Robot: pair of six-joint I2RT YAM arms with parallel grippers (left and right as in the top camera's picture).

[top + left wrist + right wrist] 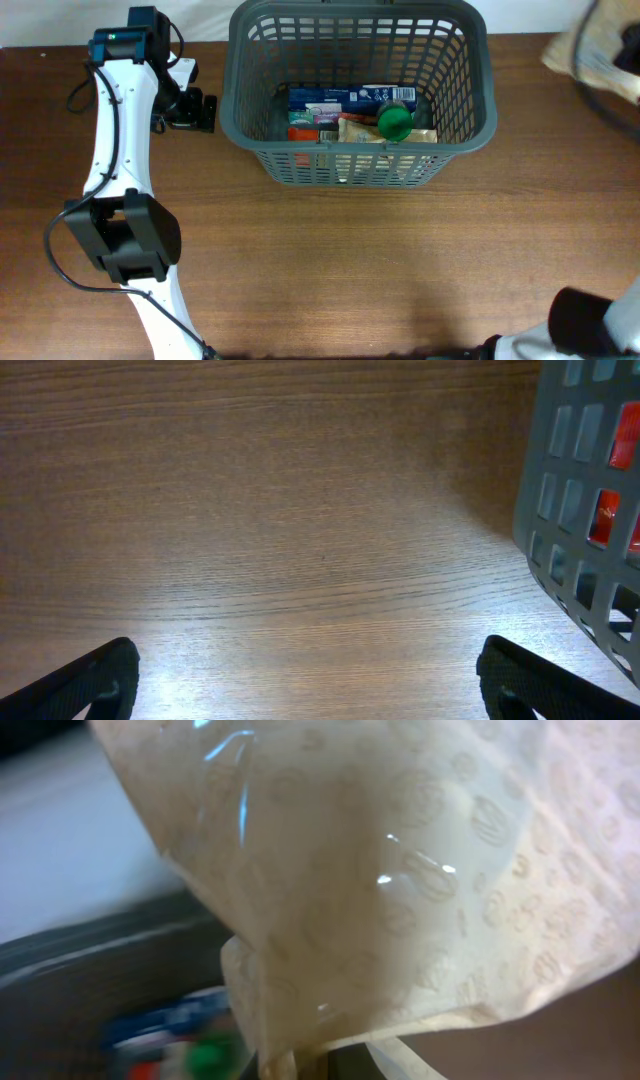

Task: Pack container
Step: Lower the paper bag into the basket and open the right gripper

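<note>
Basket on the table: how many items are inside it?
4 visible: a blue-and-white box at the back, a green lid on the right, a tan packet in the middle, a red packet on the left. Others may be hidden underneath.

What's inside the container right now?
The container holds a blue box on the far side, and nearer a green lid, a tan packet and a red pack. Anything beneath them is covered.
</note>
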